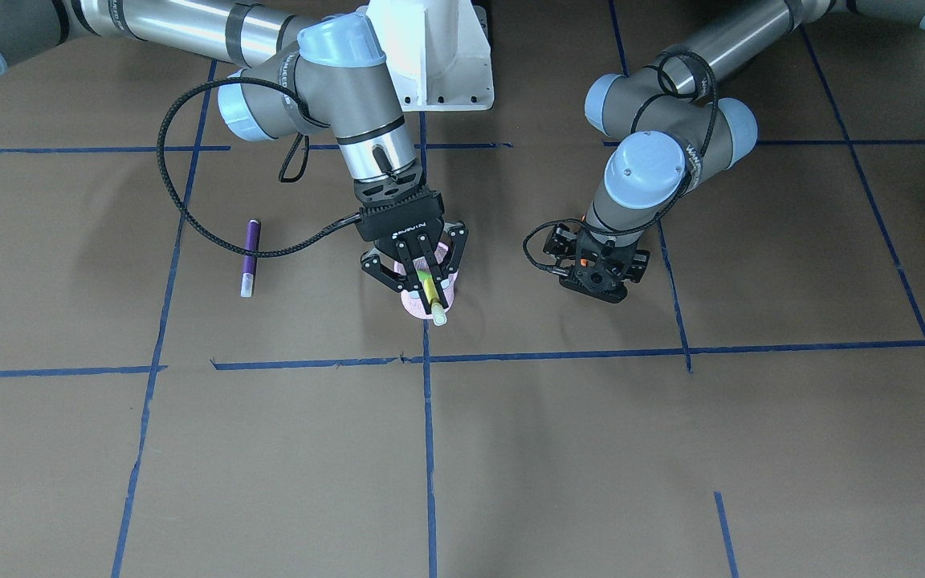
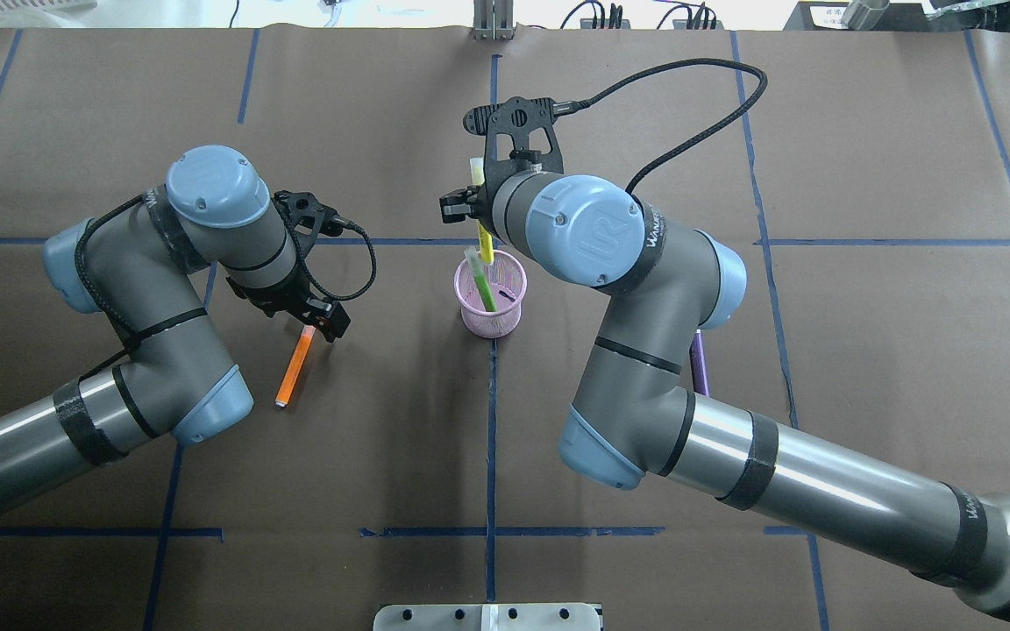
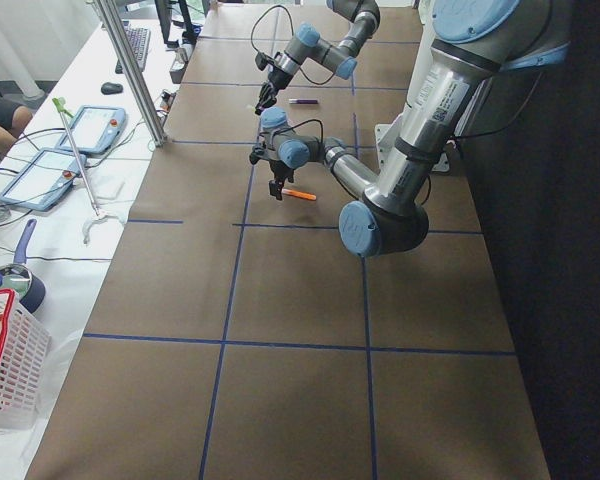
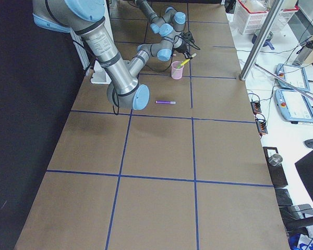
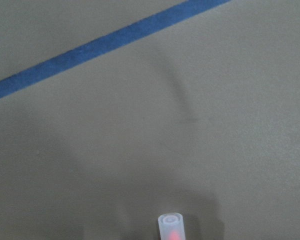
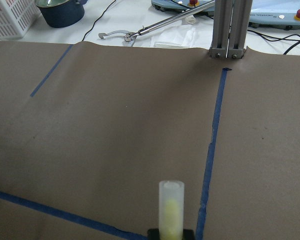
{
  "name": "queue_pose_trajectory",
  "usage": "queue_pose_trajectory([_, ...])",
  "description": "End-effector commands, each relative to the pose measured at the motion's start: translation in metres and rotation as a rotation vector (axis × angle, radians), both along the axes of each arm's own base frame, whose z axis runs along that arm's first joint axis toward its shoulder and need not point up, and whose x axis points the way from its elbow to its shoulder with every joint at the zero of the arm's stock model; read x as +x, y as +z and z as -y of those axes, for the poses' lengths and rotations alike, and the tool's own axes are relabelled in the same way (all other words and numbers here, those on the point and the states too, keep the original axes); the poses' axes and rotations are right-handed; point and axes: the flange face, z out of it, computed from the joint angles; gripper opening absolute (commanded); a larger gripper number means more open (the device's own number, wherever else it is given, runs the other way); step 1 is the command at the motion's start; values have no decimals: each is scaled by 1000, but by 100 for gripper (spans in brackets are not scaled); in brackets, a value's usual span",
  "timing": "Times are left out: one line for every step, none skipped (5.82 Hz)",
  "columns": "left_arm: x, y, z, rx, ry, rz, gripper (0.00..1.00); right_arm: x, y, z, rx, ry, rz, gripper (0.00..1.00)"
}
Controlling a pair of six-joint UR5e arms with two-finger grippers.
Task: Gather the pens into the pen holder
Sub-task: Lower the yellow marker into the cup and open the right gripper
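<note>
Now | end effectors: right [image 1: 422, 282] grips yellow pen [image 1: 436, 309], left [image 2: 323, 322] unclear | purple pen [image 1: 250, 257] apart

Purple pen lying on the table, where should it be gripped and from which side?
Take the purple pen mid-barrel, straight down from above, closing across its narrow width. It lies flat on the table, too thin to get under, with both long sides exposed.

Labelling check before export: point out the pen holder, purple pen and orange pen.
pen holder [image 2: 489, 324], overhead view, near mesh wall.
purple pen [image 1: 251, 247], front-facing view, middle of the barrel.
orange pen [image 2: 295, 367], overhead view, middle of the barrel.
</note>
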Motion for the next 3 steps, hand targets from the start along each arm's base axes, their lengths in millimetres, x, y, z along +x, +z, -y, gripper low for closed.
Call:
queue_pose_trajectory([0,0,0,-1,-2,1,100,-4,20,-8,-11,-15,-24,0])
queue_pose_trajectory([0,0,0,0,-1,1,100,-6,19,-10,-15,-17,-16,0])
queue_pose_trajectory([0,0,0,0,-1,1,100,-9,19,-14,-15,-23,-13,2])
